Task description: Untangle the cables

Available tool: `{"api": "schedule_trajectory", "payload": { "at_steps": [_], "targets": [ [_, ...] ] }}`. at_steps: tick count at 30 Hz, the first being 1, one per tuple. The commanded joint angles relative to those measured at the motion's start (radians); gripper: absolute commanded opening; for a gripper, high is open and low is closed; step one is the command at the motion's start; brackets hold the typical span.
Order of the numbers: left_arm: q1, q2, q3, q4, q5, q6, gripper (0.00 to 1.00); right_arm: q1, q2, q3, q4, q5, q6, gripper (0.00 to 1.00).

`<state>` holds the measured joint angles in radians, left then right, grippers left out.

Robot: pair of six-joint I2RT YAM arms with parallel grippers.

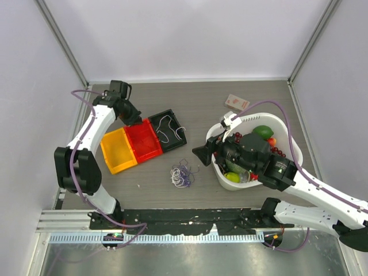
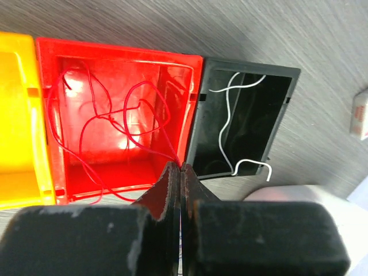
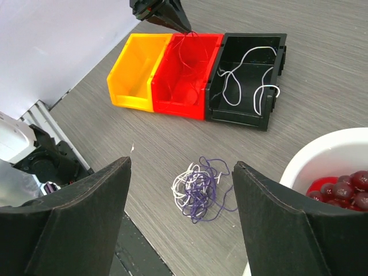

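**Tabletop** (image 1: 241, 190): grey and wood-grained; everything shown is carried on it.

**Basket** (image 3: 322, 152): white and filled with fruit. It is set at the right, beneath the right arm, and is judged to have no part in the task.

**Bins:** three open bins are set touching in a row at the left rear.
- The yellow bin (image 3: 135, 69) is shown without contents.
- The red bin (image 3: 178, 106) and the black bin (image 3: 238, 118) each hold one cord.
- The bins are judged to serve as receptacles, one per freed cable.

**Right tool** (image 3: 181, 164): the jaws are spread wide and nothing is held. It is poised above the basket's left rim, facing the tangle, presumably so that a further strand can be reached.

**Left tool** (image 2: 180, 169): the jaws are pressed together over the far rim of the red bin. In the right wrist view a red strand is seen rising to its tips, so the cord's end is judged to be pinched there, in a position suited to release inside the bin.

**Tangle** (image 3: 198, 190): purple and white cords are heaped on bare tabletop between bins and basket, apart from both. This is the unsorted part.

**Red cable** (image 2: 127, 118): draped in loose loops inside the red bin.

**White cable** (image 2: 228, 109): laid loose in the black bin, with one end over its rim.
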<state>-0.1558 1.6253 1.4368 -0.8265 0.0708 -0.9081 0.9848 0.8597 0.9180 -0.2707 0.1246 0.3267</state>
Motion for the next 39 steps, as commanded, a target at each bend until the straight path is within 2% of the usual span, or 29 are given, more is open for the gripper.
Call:
{"api": "schedule_trajectory", "payload": {
  "at_steps": [1,3,6,14,22,27,29,31,33,36,39],
  "targets": [
    [0.004,0.002,-0.007,-0.022,-0.054,0.087,0.00,-0.011,0.019,0.013,0.027,0.032,-0.035,0.77],
    [0.004,-0.004,-0.038,-0.025,-0.093,0.087,0.00,-0.017,0.035,0.018,0.027,0.032,-0.046,0.77],
    [0.002,-0.001,-0.104,0.023,-0.075,0.077,0.00,-0.031,0.055,0.018,0.031,0.032,-0.057,0.77],
    [-0.021,0.105,-0.093,0.065,0.000,0.067,0.00,-0.054,0.061,0.009,0.037,0.017,-0.052,0.77],
    [-0.051,0.278,0.082,-0.034,0.008,0.121,0.00,-0.055,0.047,0.021,0.024,0.010,-0.012,0.76],
    [-0.053,0.323,0.109,-0.072,-0.031,0.144,0.01,-0.057,0.041,0.019,0.011,-0.005,0.023,0.76],
    [-0.051,0.306,0.109,-0.086,-0.010,0.153,0.12,-0.057,0.038,0.015,0.010,-0.016,0.034,0.76],
    [-0.051,0.271,0.103,-0.083,0.012,0.155,0.31,-0.057,0.038,0.007,0.011,-0.019,0.038,0.76],
    [-0.051,0.223,0.103,-0.089,0.012,0.163,0.42,-0.057,0.045,-0.001,0.019,-0.028,0.040,0.76],
    [-0.051,0.148,0.090,-0.106,0.011,0.167,0.54,-0.057,0.071,-0.007,0.039,-0.046,0.038,0.76],
    [-0.051,0.070,0.059,-0.132,0.011,0.163,0.58,-0.057,0.094,0.013,0.044,-0.066,0.040,0.76]
  ]
}}
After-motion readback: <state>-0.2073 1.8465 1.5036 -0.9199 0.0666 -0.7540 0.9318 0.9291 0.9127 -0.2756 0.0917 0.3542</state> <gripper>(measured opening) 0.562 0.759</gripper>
